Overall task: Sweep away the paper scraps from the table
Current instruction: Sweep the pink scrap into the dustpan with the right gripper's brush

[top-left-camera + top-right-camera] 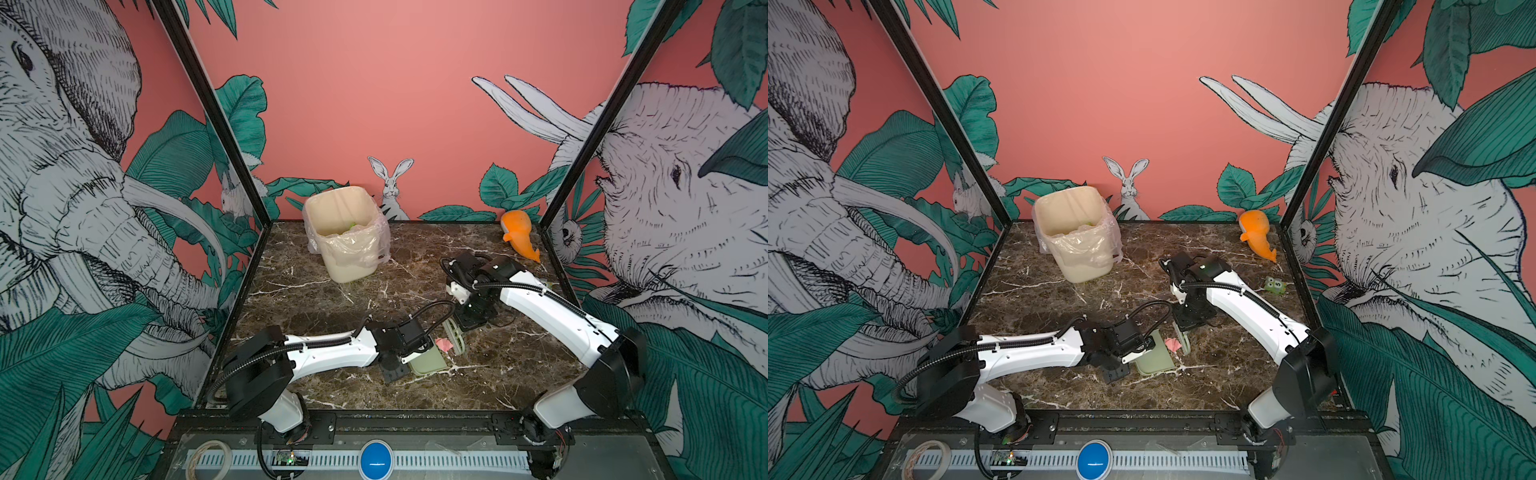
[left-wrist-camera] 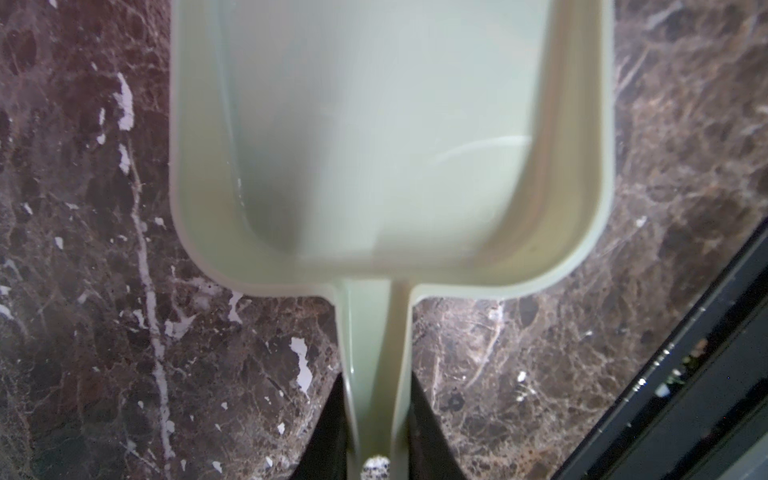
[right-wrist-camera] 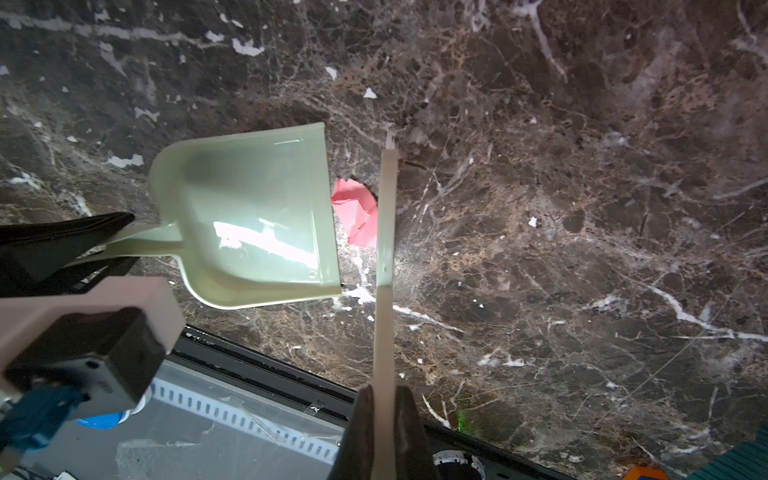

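Mid-sweep: my left end effector (image 2: 376, 436) is clamped on the dustpan (image 3: 249, 216) handle, right end effector (image 3: 384, 432) clamped on the brush (image 3: 385, 232), and the pink paper scrap (image 3: 357, 212) sits on the worktop (image 3: 582, 208) between them, so one short nudge in next, I reckon.

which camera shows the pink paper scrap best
The right wrist view: the pink scrap lies large and sharp between the open lip of the dustpan and the sweeper. In both top views it is a tiny pink fleck. The left wrist view shows the inside of the dustpan but no scrap.
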{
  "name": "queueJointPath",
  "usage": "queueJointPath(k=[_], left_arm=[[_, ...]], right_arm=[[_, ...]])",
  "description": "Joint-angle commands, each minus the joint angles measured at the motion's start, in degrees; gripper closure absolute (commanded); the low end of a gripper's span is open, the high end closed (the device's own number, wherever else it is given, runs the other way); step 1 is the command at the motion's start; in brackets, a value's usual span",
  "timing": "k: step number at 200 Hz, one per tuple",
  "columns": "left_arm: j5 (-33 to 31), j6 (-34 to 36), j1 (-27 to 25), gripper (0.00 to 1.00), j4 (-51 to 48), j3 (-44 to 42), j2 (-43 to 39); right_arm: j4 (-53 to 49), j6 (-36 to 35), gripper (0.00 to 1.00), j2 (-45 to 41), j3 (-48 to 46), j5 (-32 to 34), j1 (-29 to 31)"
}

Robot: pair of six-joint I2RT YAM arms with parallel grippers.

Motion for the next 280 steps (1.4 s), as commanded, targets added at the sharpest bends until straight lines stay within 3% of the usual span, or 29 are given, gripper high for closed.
queueJointPath(k=[1, 35, 83, 108, 201, 280], left_arm=[[-0.3, -1.0, -0.3, 0.99, 0.4, -0.6, 0.0], [-0.3, -1.3, -0.3, 0.99, 0.3, -0.7, 0.0], [0.0, -1.6, -0.3, 0.99, 0.3, -0.8, -0.1], [0.0, -1.5, -0.3, 0.99, 0.3, -0.8, 0.0], [-0.1, -1.6, -0.3, 0.99, 0.3, -0.7, 0.1], [-0.3, -1.9, -0.3, 0.99, 0.2, -0.7, 0.0]], right_arm=[[0.6, 1.4, 1.0, -0.3, 1.7, -5.5, 2.1], [3.0, 2.9, 1.0, -3.1, 0.6, -10.8, 2.6], [-6.0, -1.7, 1.0, -2.2, 2.7, 3.3, 1.5], [-6.6, -2.5, 1.0, 0.0, 2.9, 5.6, 1.6], [-5.2, -3.7, 1.0, 6.8, 6.7, -3.5, 7.7], [-4.8, -3.0, 1.0, 2.8, 7.0, -11.0, 9.6]])
